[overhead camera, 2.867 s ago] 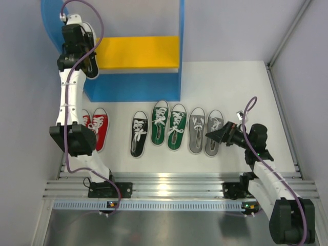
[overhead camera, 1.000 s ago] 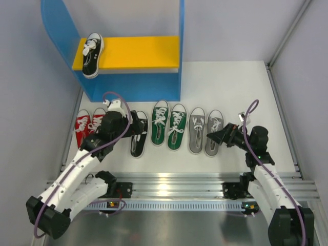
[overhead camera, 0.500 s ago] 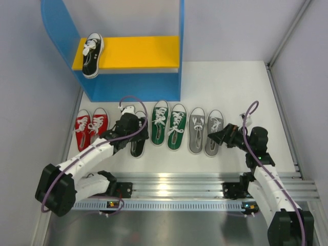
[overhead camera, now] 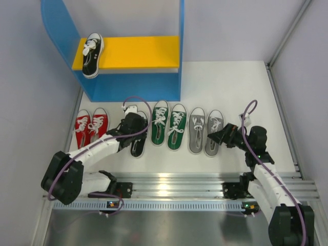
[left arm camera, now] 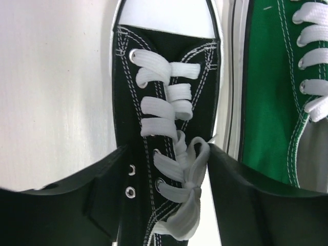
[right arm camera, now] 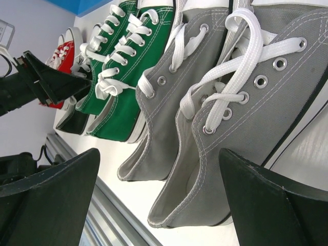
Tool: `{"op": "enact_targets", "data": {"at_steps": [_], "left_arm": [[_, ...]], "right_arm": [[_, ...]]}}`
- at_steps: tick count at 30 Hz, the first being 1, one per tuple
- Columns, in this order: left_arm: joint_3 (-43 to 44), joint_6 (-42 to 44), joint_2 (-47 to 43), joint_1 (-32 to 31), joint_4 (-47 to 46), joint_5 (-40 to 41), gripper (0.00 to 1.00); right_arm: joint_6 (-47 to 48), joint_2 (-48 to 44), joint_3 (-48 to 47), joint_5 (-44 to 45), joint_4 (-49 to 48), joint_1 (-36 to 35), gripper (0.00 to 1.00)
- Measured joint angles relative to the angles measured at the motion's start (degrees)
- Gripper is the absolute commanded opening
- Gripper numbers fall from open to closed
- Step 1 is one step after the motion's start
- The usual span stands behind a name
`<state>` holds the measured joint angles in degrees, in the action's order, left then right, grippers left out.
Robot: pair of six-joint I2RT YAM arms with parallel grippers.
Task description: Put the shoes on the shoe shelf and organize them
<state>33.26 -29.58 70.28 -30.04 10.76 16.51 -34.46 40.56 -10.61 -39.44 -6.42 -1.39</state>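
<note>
The blue shoe shelf [overhead camera: 134, 87] stands at the back left, and one black shoe [overhead camera: 92, 54] sits at the left end of its yellow board [overhead camera: 138, 51]. In front, on the white table, lie the red pair [overhead camera: 91, 128], the other black shoe [overhead camera: 137, 143], the green pair [overhead camera: 169, 125] and the grey pair [overhead camera: 205, 130]. My left gripper [overhead camera: 133, 127] is open, and its fingers [left arm camera: 77, 205] straddle the black shoe [left arm camera: 164, 102] at the lace bow, beside a green shoe [left arm camera: 271, 92]. My right gripper [overhead camera: 216, 136] is open, at the right side of the right grey shoe [right arm camera: 256, 102].
Metal rails [overhead camera: 169, 187] run along the near edge by the arm bases. Grey walls close in the left side and the back. A slanted wall with a metal strip [overhead camera: 287, 36] bounds the right. The shoes lie close together in one row.
My left arm has left the black shoe on the yellow board, come down from the shelf, and now straddles the second black shoe. The right arm has barely moved.
</note>
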Motion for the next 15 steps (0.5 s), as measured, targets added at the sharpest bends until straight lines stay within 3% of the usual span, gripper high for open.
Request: {"op": "enact_targets", "data": {"at_steps": [6,10,14,15], "left_arm": [[0.0,1.31,0.57,0.09,-0.04,1.79,0.34],[0.0,1.66,0.5,0.15,-0.15,1.81,0.35],[-0.04,1.6,-1.11,0.17,0.35,1.2,0.3],[-0.07,1.53,-2.21,0.15,0.81,0.68,0.24]], "right_arm": [[0.0,0.0,0.0,0.02,0.0,0.0,0.99],[0.0,-0.22,0.0,0.07,0.04,0.0,0.99],[0.0,-0.92,0.02,0.2,0.04,0.0,1.0],[0.0,-1.03,0.02,0.22,0.02,0.0,0.99]]}}
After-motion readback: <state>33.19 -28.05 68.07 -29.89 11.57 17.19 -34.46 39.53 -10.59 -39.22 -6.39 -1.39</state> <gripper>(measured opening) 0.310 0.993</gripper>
